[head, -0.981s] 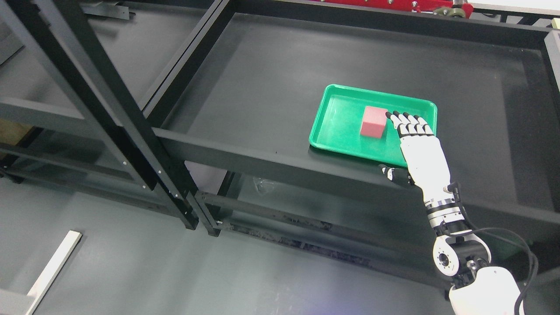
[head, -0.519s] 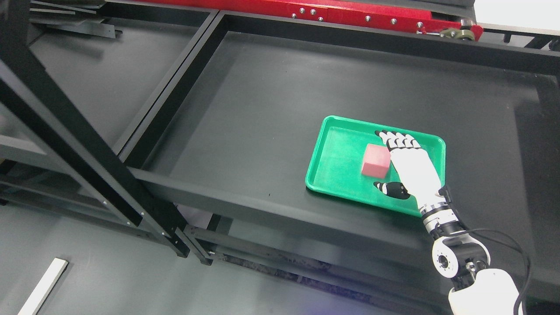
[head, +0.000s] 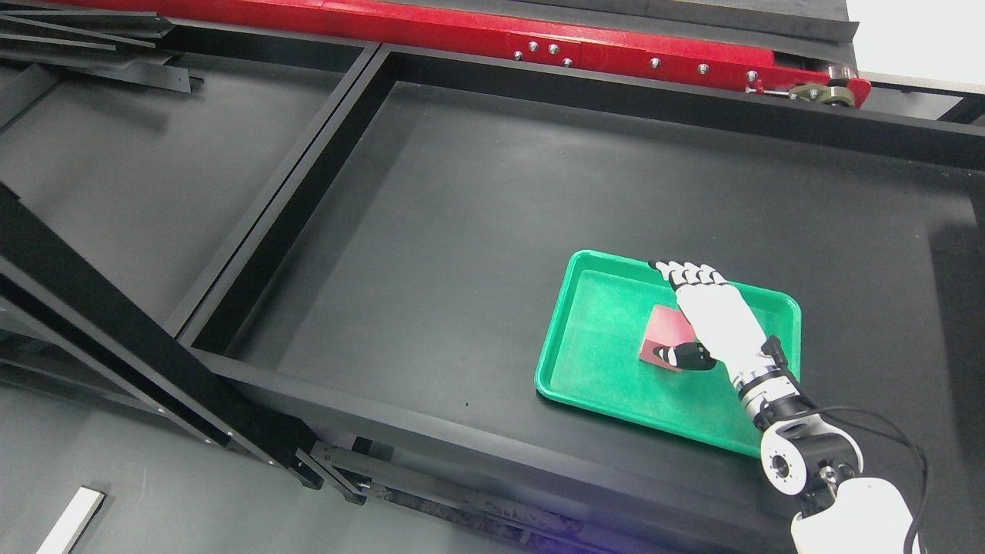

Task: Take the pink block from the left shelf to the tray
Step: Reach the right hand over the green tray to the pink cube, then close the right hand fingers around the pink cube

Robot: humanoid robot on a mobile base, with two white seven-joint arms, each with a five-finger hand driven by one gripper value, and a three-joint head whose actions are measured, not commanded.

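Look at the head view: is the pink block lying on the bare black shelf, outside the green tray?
No, the pink block sits inside the green tray, partly covered by the right hand.

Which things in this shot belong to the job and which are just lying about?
Job: pink block, green tray, right hand over the block.
Lying about: red beam behind the shelf, white strip on the floor.

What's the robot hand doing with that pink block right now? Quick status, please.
Right hand over pink block, fingers open, thumb at block's near side, no grip seen. Block sits in green tray. Left hand out of view. Nothing in the way.
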